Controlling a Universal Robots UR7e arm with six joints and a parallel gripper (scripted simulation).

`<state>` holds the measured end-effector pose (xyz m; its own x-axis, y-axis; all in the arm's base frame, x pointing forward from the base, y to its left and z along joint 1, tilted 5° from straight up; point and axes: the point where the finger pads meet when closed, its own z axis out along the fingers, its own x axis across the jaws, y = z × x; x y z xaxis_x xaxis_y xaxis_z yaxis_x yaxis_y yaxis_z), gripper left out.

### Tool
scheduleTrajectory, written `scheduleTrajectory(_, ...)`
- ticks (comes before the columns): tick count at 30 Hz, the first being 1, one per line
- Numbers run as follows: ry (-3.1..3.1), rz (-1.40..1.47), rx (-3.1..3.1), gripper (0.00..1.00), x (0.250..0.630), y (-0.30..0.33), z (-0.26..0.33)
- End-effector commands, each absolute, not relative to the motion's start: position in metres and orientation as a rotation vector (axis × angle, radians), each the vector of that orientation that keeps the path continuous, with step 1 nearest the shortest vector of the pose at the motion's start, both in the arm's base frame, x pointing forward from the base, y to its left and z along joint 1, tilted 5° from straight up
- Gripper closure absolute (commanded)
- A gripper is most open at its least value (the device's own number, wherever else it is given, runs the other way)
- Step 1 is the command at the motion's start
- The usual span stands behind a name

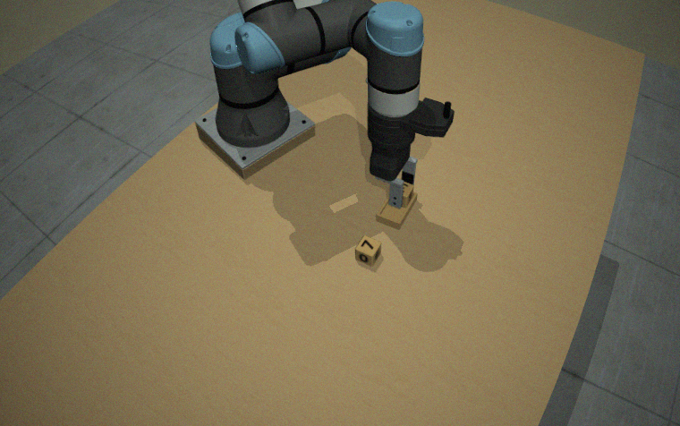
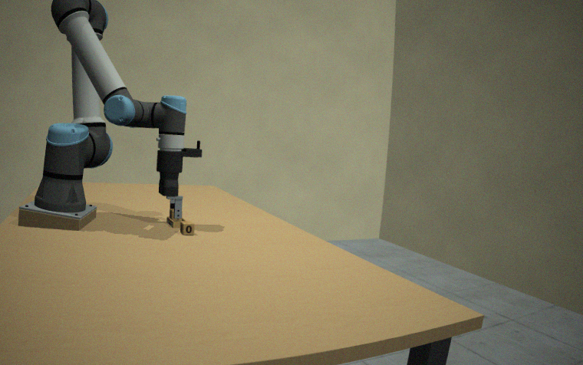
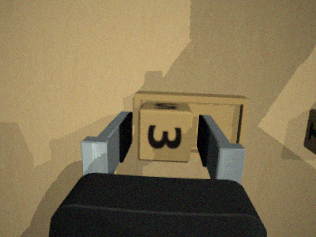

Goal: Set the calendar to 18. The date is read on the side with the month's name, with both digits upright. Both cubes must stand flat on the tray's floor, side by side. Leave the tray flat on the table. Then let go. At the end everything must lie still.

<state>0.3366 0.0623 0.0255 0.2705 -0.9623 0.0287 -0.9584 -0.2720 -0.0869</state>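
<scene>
One cube [image 1: 408, 196] [image 3: 164, 134] stands at the far end of the tray [image 1: 389, 218] [image 2: 173, 224] [image 3: 190, 97] in the top view, nearer the surface's [image 1: 301, 341] [image 2: 241, 274] [image 3: 65, 54] far edge than its right corner, between the spread fingers of the tool [image 1: 403, 183] [image 2: 175, 209] [image 3: 165, 129], while a loose cube [image 1: 368, 251] [image 2: 187, 228] [image 3: 311, 131] shows 7 on top. In the exterior view the loose cube shows 0, beside the tray and well apart from the surface's near right corner. The wrist view shows the tool released, with gaps either side of the cube marked 3, at the tray's left end, and the loose cube cut off at the right.
</scene>
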Motion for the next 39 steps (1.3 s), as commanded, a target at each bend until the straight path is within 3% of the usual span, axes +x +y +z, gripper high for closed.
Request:
scheduleTrajectory(1, 1.862, -0.119, -2.461, 0.1, 0.337, 0.062, 0.03)
scheduleTrajectory(23, 1.862, -0.119, -2.461, 0.1, 0.33, 0.063, 0.106)
scheduleTrajectory(33, 1.862, -0.119, -2.461, 0.1, 0.329, 0.063, 0.115)
scheduleTrajectory(34, 1.862, -0.119, -2.461, 0.0, 0.329, 0.063, 0.115)
scheduleTrajectory(39, 1.862, -0.119, -2.461, 0.0, 0.329, 0.063, 0.115)
